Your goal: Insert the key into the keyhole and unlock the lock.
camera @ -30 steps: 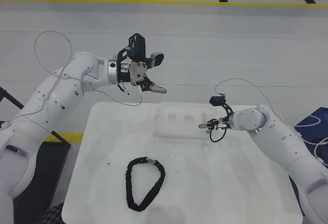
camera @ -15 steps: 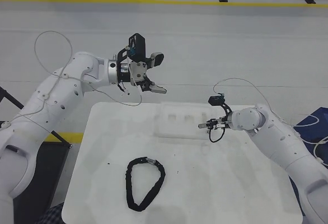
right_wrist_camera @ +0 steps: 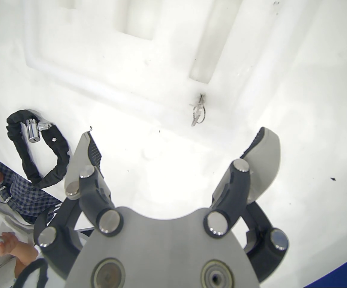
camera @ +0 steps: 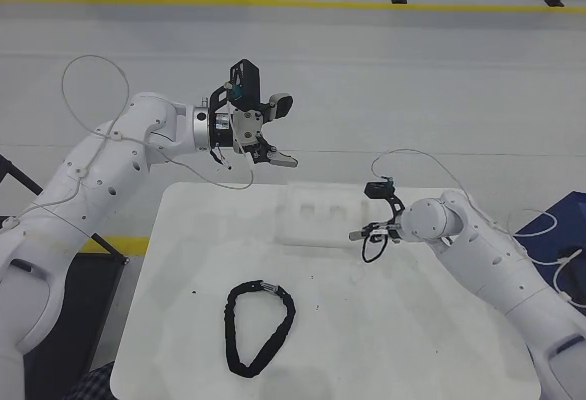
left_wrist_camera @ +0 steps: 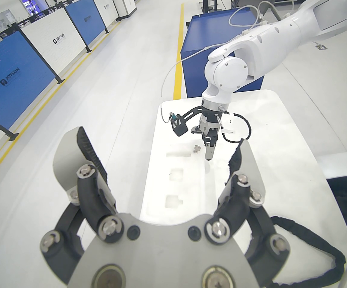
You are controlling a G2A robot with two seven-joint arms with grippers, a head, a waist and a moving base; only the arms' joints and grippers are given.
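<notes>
Over the last second my right gripper [camera: 357, 236] slid left and a little down in the top view, from off the tray's [camera: 318, 232] right end to over its near right corner. It was spread wide [right_wrist_camera: 175, 137] and held nothing. The key [right_wrist_camera: 198, 113] lay ahead of its fingertips on the tray's lip, just off the end of a long recess. I judged this to be the approach to the pick-up, with the grasp, the insertion and the turn all still to do.

My left gripper [camera: 283, 130] had not moved. It hung above centre in the frame, past the table's [camera: 423, 330] far edge, also wide open [left_wrist_camera: 161, 142] and empty. The lock [camera: 260, 328] lay in a closed loop at lower centre, well apart from the key, with its metal cylinder at the top of the loop.

The table was white with a few dark specks. Around it was pale grey floor [camera: 423, 80] with a yellow line [left_wrist_camera: 178, 61], and blue panels [left_wrist_camera: 14, 73] stood along one side.
</notes>
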